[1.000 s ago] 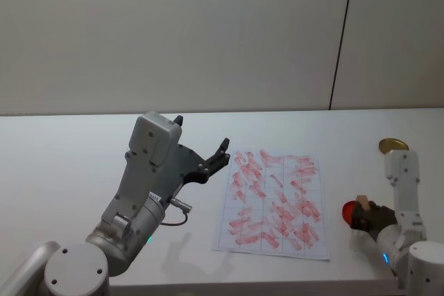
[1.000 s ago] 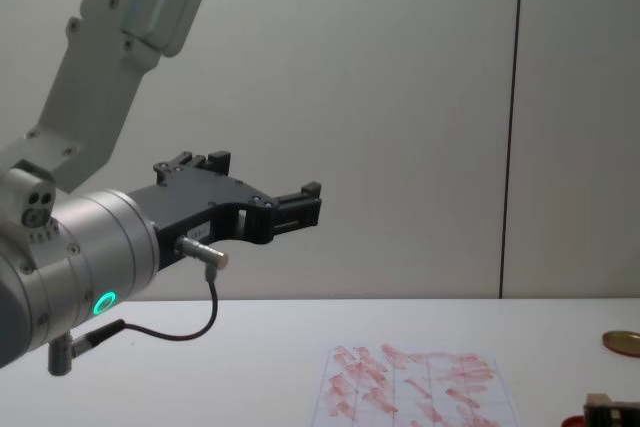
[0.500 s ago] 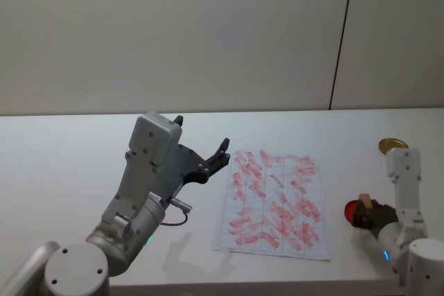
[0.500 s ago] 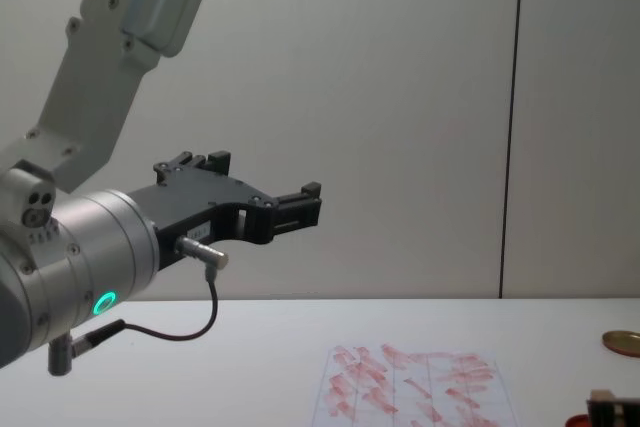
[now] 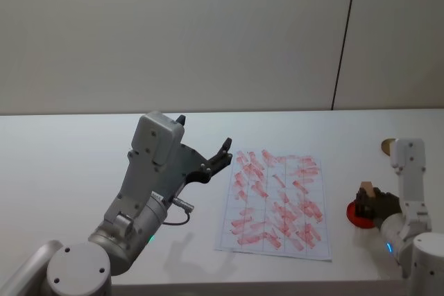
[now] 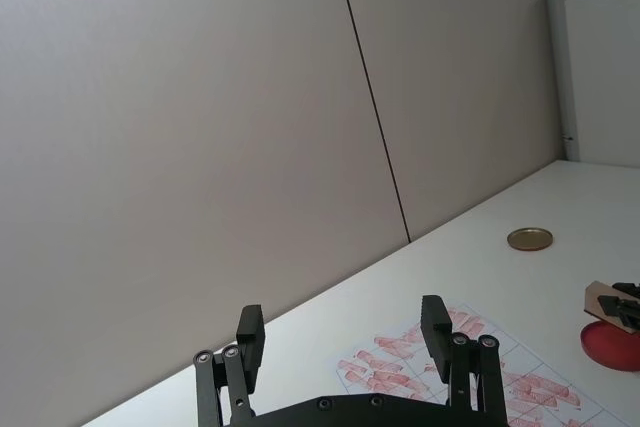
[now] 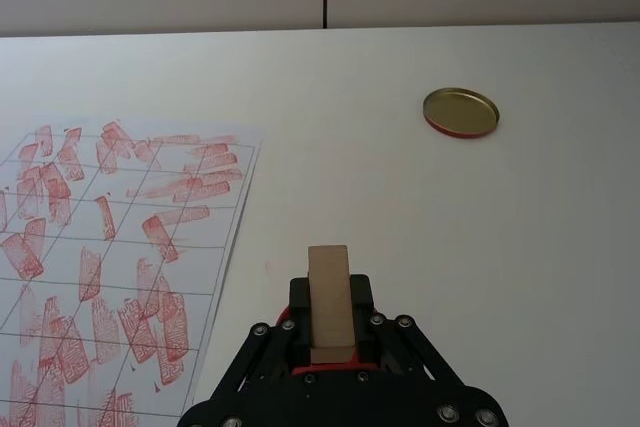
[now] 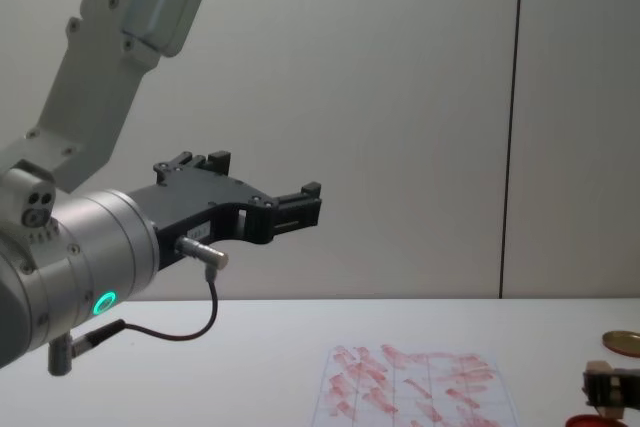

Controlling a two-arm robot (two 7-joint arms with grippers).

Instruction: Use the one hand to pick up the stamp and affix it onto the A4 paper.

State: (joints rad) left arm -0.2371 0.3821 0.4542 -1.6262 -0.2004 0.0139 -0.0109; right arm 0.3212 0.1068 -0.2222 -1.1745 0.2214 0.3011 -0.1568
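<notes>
We see the right claw (image 5: 371,202) low at the right edge of the worktop (image 5: 69,157), pinching the stamp (image 5: 365,190) between its black fingers (image 7: 362,299). In the right wrist view the stamp (image 7: 330,304) stands as a pale wooden block held upright between both fingers, with its upper end clear above them. The claw holds it over the red disc (image 5: 357,218), which lies at 3 o'clock of the paper (image 5: 277,202) and just beside it without touching. From the left wrist view the stamp (image 6: 604,296) looks tilted and a little apart from the red disc (image 6: 612,345) beneath it, though we cannot tell for sure whether they meet. The paper lies flat at the middle of the worktop, its grid covered in smeared red marks (image 7: 100,237), and no part of the stamp is over it. A brass disc (image 5: 386,146) lies at 12 o'clock of the red disc, well apart from it, partly behind the right arm in the head view and plain in the right wrist view (image 7: 460,111). The left claw (image 5: 202,135) hangs in the air at 9 o'clock of the paper, well above the worktop, its two fingers spread wide and holding nothing (image 6: 343,319); the chest view shows it large, pointing toward 3 o'clock (image 8: 258,182).
</notes>
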